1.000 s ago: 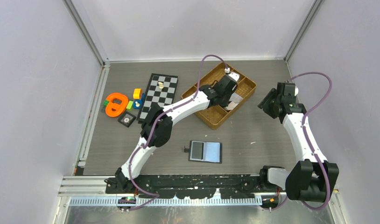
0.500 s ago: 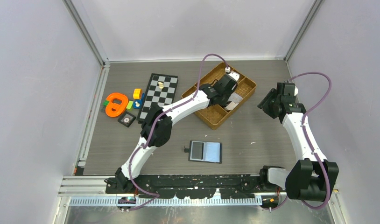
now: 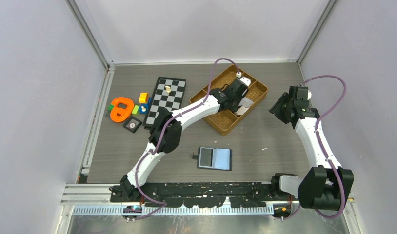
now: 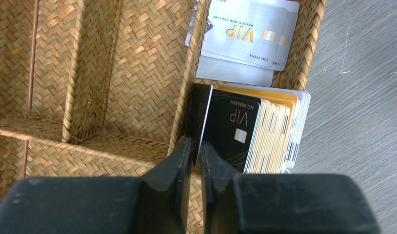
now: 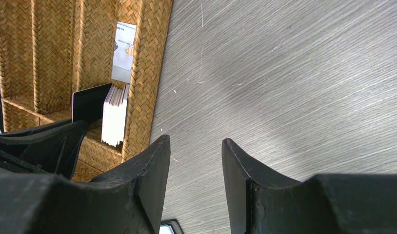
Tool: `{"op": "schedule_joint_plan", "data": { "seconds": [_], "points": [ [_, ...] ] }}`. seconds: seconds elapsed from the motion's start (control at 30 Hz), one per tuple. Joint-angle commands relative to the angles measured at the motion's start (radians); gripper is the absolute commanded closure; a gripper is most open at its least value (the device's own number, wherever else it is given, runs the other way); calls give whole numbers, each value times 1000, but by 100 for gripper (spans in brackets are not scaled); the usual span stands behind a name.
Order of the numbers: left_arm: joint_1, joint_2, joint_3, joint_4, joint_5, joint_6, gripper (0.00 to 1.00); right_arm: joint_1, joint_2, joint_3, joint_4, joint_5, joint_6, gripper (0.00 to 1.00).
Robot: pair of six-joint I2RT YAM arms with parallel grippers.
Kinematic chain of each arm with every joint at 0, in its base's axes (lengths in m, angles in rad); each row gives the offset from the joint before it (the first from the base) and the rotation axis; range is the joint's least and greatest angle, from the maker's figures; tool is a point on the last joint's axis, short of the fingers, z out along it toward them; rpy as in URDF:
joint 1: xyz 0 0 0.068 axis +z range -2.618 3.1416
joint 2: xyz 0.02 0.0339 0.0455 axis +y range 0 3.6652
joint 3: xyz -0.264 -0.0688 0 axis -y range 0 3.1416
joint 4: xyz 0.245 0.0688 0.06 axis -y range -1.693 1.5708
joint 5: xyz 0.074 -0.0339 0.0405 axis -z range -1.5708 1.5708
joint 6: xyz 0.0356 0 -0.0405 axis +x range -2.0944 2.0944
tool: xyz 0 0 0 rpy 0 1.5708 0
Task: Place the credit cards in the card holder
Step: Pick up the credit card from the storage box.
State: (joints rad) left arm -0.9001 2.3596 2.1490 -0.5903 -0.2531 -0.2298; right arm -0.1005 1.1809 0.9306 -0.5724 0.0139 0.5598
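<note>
A dark grey wood-grain desk (image 3: 274, 141) lies inside a booth closed on three sides by plain pale lavender-grey walls (image 3: 40, 73). Bare aluminium corner posts (image 3: 89, 34) slant up at the back. A silvery metal rail (image 3: 95, 122) borders the desk's left edge. Light is soft and even, shadows faint.

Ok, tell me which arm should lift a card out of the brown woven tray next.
Left. The left gripper is closed on a thin black card standing in the brown woven tray; the right gripper hangs open over bare grey tabletop beside it.
</note>
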Motion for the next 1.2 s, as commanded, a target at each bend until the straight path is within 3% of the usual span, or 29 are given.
{"op": "schedule_joint_plan", "data": {
  "seconds": [0.0,0.1,0.37,0.6,0.77,0.9,1.0,1.17],
  "points": [
    [3,15,62,-3,3,16,89,-4,-2,-1,39,0,-6,52],
    [3,-7,46,22,17,21,100,-4,-7,-3,47,-27,-6,52],
    [4,-147,-21,79,82,45,100,-4,-29,-1,95,-191,-41,50],
    [38,-414,-203,66,180,53,100,-2,-52,-27,287,-637,-1,44],
    [130,-637,-481,84,471,-31,100,22,-74,-63,426,-827,63,38],
    [222,-817,-729,198,767,-109,100,80,-93,-91,538,-926,108,34],
    [272,-910,-835,215,995,-138,100,219,-95,-72,522,-954,70,33],
    [306,-977,-917,175,1220,-126,100,443,-75,-15,454,-966,-4,33]
  ]
}}
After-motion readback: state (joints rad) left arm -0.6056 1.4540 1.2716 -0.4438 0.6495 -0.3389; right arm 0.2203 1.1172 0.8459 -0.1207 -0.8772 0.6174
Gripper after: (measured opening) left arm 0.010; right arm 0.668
